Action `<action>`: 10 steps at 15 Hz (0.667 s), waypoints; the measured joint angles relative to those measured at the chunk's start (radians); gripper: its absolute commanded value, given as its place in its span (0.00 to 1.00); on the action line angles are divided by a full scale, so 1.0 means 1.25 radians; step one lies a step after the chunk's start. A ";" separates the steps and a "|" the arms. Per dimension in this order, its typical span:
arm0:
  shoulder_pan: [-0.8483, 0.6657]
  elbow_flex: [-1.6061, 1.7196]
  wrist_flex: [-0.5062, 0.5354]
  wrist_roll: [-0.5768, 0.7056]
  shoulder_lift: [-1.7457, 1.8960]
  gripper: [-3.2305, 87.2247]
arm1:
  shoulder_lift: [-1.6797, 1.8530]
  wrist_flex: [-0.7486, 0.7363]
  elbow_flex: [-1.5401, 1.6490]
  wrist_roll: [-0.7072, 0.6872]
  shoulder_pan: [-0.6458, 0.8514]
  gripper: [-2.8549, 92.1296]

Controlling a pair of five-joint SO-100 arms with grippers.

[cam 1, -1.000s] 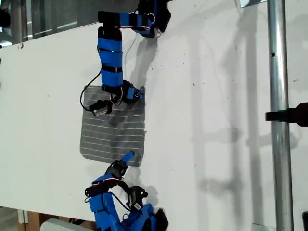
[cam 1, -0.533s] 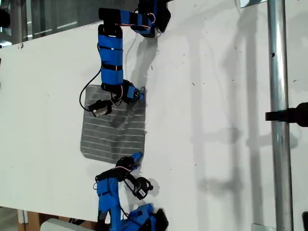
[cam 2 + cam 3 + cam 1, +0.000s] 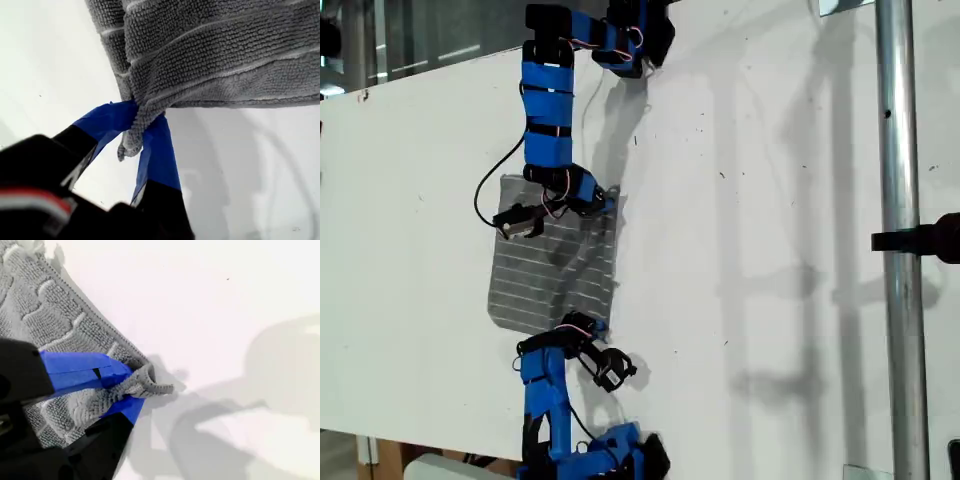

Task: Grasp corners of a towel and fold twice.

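Observation:
The grey striped towel (image 3: 545, 275) lies on the white table (image 3: 750, 200), rumpled along the side nearest the exterior view's right. My first gripper (image 3: 592, 325) reaches in from the bottom of the exterior view and is shut on the towel's nearest corner there. That corner (image 3: 131, 142) bunches between the blue fingers (image 3: 157, 150), and the towel (image 3: 215, 55) stretches away beyond my first gripper (image 3: 142, 117). My second gripper (image 3: 608, 198), on the arm from the top of the exterior view, is shut on the far corner (image 3: 155, 385). It (image 3: 132, 386) reaches out over the towel (image 3: 45, 315).
A metal pole (image 3: 898, 300) with a black clamp (image 3: 920, 240) runs down the exterior view's right. The arms' bases sit at the top (image 3: 630, 35) and bottom (image 3: 610, 455) edges of the exterior view. Bare table lies on both sides of the towel.
My first gripper closed in on the towel's near corner and drew it up and toward the exterior view's left. My second gripper shifted slightly the same way, and the towel's edge wrinkled.

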 measured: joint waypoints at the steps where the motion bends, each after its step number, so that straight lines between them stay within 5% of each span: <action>1: 0.018 0.000 0.025 -0.013 0.038 0.00 | 0.011 0.009 0.000 0.005 -0.010 0.03; 6: 0.237 0.075 0.173 -0.157 0.423 0.00 | 0.072 0.136 -0.090 0.117 -0.191 0.03; 8: 0.255 0.226 0.106 -0.194 0.653 0.00 | 0.085 0.155 -0.128 0.133 -0.222 0.03; 10: 0.145 0.339 0.042 -0.141 0.768 0.00 | 0.096 0.177 -0.120 0.131 -0.151 0.03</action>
